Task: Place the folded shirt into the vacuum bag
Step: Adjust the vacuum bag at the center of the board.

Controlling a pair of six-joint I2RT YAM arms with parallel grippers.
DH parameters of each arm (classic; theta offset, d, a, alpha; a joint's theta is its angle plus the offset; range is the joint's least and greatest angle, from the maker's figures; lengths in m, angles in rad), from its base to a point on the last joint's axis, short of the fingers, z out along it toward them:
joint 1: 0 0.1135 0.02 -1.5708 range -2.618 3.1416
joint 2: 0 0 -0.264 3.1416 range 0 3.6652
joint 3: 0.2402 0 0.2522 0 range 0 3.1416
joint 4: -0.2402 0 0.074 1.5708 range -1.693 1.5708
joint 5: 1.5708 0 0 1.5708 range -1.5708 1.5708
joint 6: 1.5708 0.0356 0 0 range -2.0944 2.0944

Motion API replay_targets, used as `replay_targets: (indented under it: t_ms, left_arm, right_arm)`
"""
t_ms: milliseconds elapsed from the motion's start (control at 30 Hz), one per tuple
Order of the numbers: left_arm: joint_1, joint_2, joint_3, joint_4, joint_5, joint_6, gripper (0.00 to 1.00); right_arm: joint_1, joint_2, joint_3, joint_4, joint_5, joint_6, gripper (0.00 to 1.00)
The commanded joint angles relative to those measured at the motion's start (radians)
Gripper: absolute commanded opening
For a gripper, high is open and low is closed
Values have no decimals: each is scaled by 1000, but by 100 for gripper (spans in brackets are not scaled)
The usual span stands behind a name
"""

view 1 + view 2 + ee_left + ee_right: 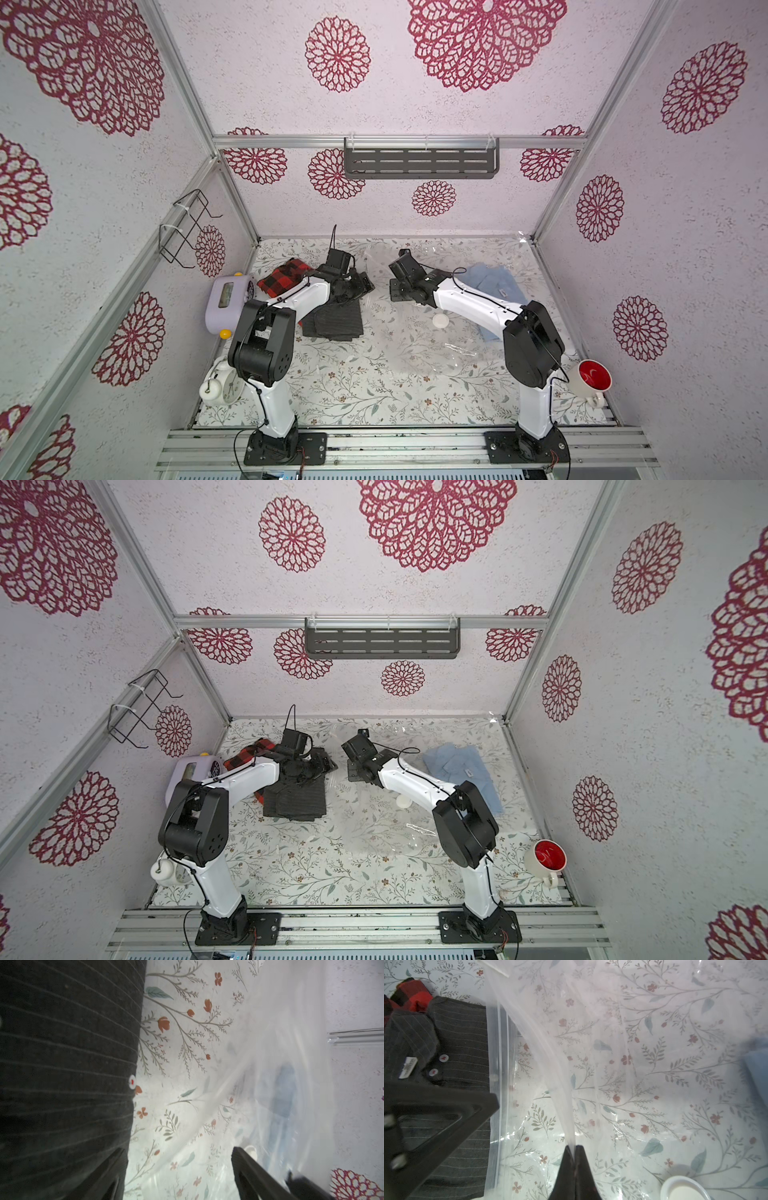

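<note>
The folded shirt (334,322), dark grey with pinstripes, lies flat left of centre and also shows in the right wrist view (463,1043). Its edge touches the zip strip (497,1064) of the clear vacuum bag (415,345), which spreads across the middle with its white valve cap (440,321) on its face. My left gripper (179,1151) is open at the shirt's far edge, beside the bag's mouth, one finger (116,1159) just above the cloth; only table and film lie between its fingers. My right gripper (574,1147) is shut on the bag's upper film, holding it up in a ridge.
A red plaid cloth (282,276) sits behind the dark shirt. A light blue shirt (494,282) lies at the right, under my right arm. A lilac appliance (226,299) and a white alarm clock (220,386) stand at the left edge, a red-lined mug (592,376) at the front right.
</note>
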Motion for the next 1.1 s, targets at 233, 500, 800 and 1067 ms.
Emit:
replay_targets:
  t_ms: [233, 500, 800, 1067]
  left_arm:
    - [29, 127, 117, 75, -6, -16, 75]
    - [58, 188, 176, 151, 42, -79, 25]
    - [73, 287, 321, 148, 42, -59, 13]
    - [104, 395, 502, 50, 79, -5, 33]
  right_arm:
    - [21, -138, -80, 25, 20, 22, 0]
    - [56, -147, -110, 12, 50, 34, 0]
    - [86, -133, -48, -85, 215, 29, 0]
    - [50, -76, 12, -62, 262, -15, 0]
